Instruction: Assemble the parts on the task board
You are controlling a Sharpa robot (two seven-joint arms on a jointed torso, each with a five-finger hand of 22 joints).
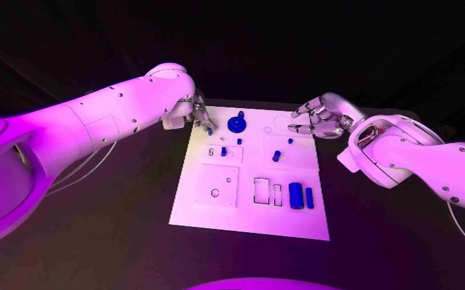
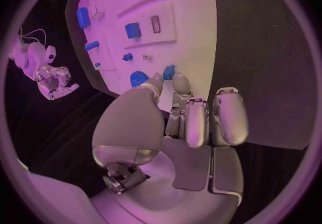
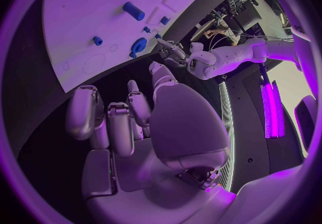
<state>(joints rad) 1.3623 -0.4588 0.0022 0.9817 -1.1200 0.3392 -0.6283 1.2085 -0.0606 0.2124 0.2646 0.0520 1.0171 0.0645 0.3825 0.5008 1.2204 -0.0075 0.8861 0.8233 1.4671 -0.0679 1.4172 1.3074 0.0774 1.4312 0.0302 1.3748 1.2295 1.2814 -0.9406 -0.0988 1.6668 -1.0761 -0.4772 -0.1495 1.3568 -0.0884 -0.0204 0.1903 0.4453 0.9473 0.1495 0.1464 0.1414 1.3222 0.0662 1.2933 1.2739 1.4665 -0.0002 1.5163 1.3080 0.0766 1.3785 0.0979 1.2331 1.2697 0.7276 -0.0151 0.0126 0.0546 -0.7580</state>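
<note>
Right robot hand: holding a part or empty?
Empty. The right robot hand hovers off the task board edge, fingers curled with nothing between them in the right wrist view.

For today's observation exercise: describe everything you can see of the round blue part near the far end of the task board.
The round blue part is a dark blue disc with a scalloped, gear-like rim and a raised hub, plastic by its look. It lies flat near the far edge of the white task board, close to other blue pieces. The left hand works beside it, pinching a smaller blue piece; nothing visibly touches the disc.
</note>
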